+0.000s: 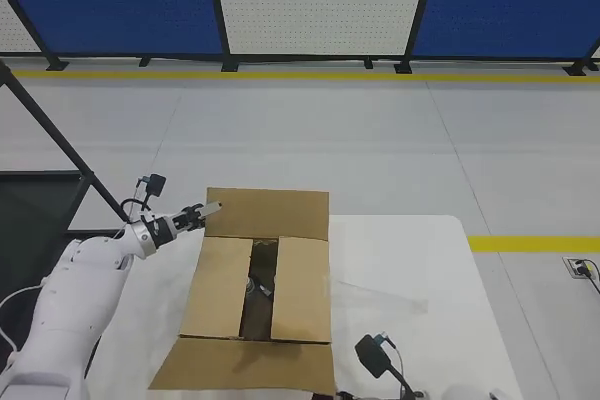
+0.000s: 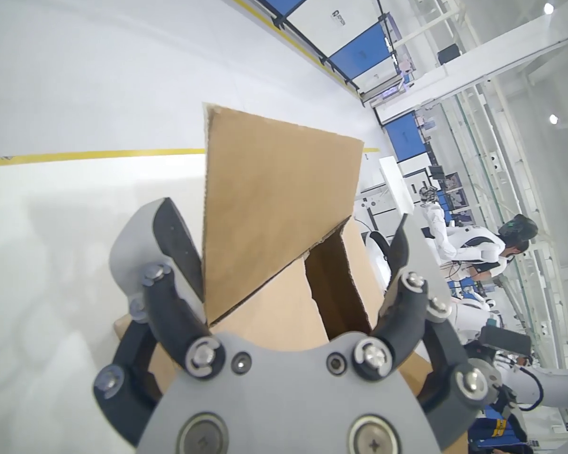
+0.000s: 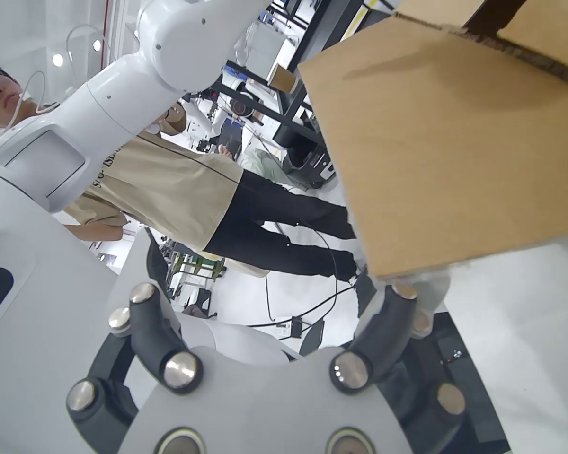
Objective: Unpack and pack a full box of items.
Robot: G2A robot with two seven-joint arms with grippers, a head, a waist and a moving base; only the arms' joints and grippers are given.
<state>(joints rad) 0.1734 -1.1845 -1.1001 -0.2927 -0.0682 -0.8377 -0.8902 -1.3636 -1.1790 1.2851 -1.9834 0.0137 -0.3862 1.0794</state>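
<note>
A brown cardboard box (image 1: 298, 290) stands in the middle of the white table (image 1: 410, 290). Its far flap (image 1: 270, 212) stands up, its near flap (image 1: 245, 365) folds outward, and the two side flaps lie half closed over a narrow gap (image 1: 262, 285) where dark items show. My left gripper (image 1: 212, 209) is at the far flap's left corner. In the left wrist view the left gripper (image 2: 288, 248) is open, with the flap's corner (image 2: 274, 200) between its fingers, close against one pad (image 2: 175, 243). My right gripper (image 3: 274, 276) is open beside the near flap (image 3: 445, 158); its wrist (image 1: 377, 357) is at the table's front.
A black metal frame (image 1: 50, 130) slants up at the left of the table. The table's right half (image 1: 430, 330) is bare white cloth. Grey floor with a yellow line (image 1: 540, 243) lies beyond, and blue panels (image 1: 120, 25) close the back.
</note>
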